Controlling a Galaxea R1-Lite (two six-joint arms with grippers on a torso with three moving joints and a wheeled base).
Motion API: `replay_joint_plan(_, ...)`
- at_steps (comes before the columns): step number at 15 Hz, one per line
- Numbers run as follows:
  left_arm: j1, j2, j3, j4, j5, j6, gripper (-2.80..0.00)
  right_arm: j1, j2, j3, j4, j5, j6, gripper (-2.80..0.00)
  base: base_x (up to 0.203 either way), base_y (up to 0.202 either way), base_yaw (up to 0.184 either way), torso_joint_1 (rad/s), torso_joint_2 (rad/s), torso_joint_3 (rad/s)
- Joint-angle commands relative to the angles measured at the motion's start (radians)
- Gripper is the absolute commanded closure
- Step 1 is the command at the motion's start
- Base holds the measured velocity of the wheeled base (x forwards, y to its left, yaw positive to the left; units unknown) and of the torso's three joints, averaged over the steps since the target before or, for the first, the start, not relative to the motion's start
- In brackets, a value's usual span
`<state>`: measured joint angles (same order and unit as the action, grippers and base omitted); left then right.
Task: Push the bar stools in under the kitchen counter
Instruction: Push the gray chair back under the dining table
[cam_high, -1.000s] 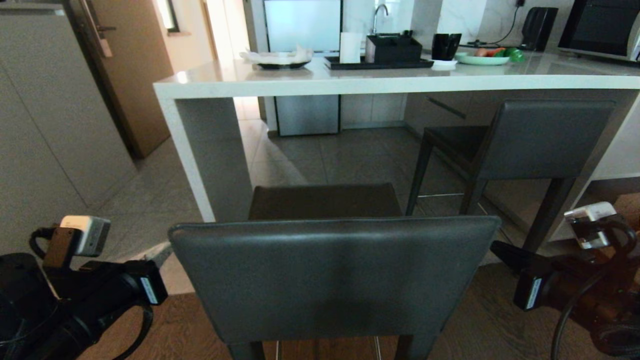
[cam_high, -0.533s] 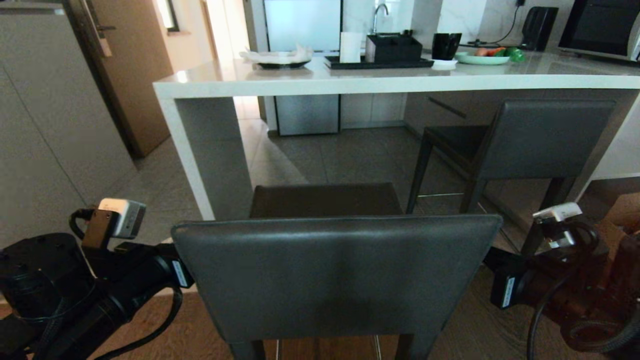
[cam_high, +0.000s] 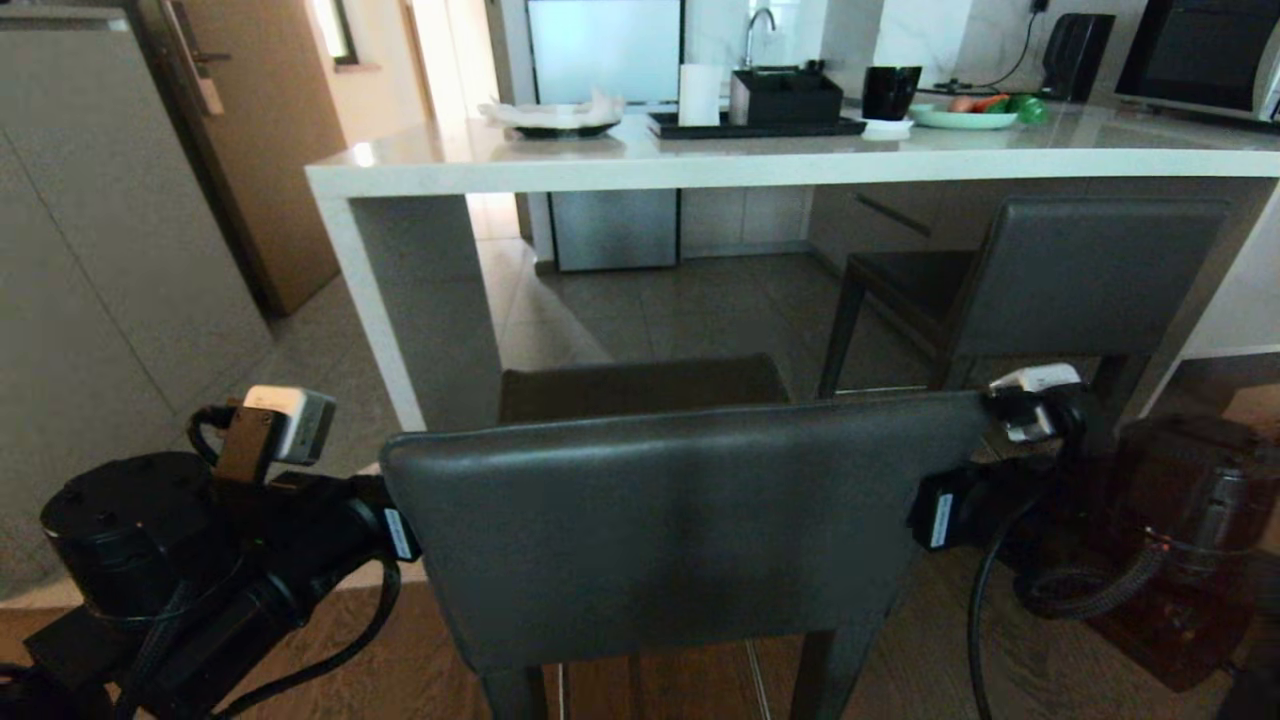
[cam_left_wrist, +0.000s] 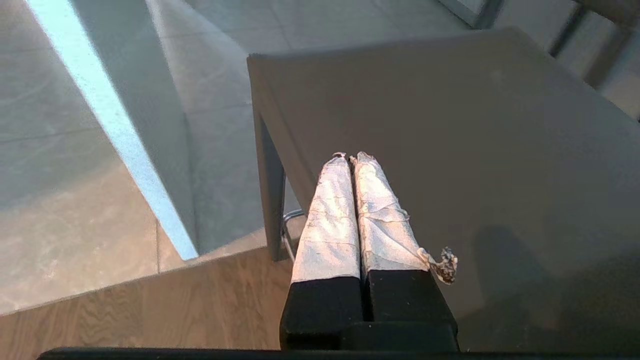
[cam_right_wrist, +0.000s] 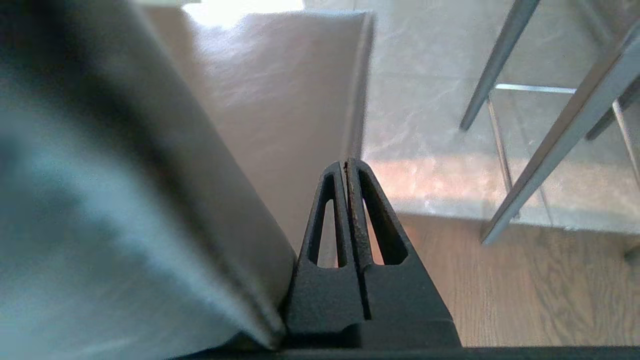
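Observation:
The near bar stool shows its dark grey backrest (cam_high: 680, 530) and seat (cam_high: 640, 385) right before me, facing the kitchen counter (cam_high: 700, 160). The second bar stool (cam_high: 1085, 275) stands at the right, its seat under the top. My left arm (cam_high: 300, 530) reaches past the backrest's left edge. The left gripper (cam_left_wrist: 350, 157), tape-wrapped, is shut and empty over the seat (cam_left_wrist: 450, 125). My right arm (cam_high: 1000, 480) lies at the backrest's right edge. The right gripper (cam_right_wrist: 346, 162) is shut and empty, tips by the backrest's side.
The counter's white side panel (cam_high: 420, 300) stands just left of the near seat. On top sit a black tray (cam_high: 760, 125), a plate (cam_high: 555, 118), a mug (cam_high: 890, 92) and a green dish (cam_high: 965, 118). A brown door (cam_high: 260, 150) is at the left.
Both arms have swung inward and forward to the two sides of the near backrest. That stool has shifted a little toward the counter.

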<state>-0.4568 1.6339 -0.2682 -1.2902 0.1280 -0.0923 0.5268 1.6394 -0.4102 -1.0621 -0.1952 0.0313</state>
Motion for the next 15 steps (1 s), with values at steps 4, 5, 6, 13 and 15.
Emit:
replay_joint_plan(4,-0.018,0.089,-0.035,-0.004,0.052,-0.001,0.00,-0.019,0.178,-0.145,-0.023,-0.001,0.002,0.00,0.000,0.000,0.000,0.000,0.00,0.000)
replay_joint_plan(5,-0.018,0.110,-0.044,-0.006,0.055,-0.002,0.00,-0.023,0.201,-0.185,-0.025,-0.022,0.001,0.00,0.000,0.000,0.000,0.000,0.00,0.000)
replay_joint_plan(6,-0.017,0.128,-0.051,-0.007,0.059,-0.003,0.00,-0.023,0.220,-0.218,-0.025,-0.043,-0.001,0.00,0.000,0.000,0.000,0.000,0.00,0.000)
replay_joint_plan(13,0.015,0.204,-0.151,-0.005,0.100,-0.002,0.00,-0.014,0.151,-0.150,-0.035,-0.055,-0.015,0.00,0.000,0.000,0.000,0.000,0.00,0.000)
replay_joint_plan(15,0.040,0.249,-0.206,-0.002,0.108,0.002,0.00,0.009,0.121,-0.103,-0.060,-0.054,-0.015,0.00,0.000,0.000,0.000,0.000,0.00,0.000)
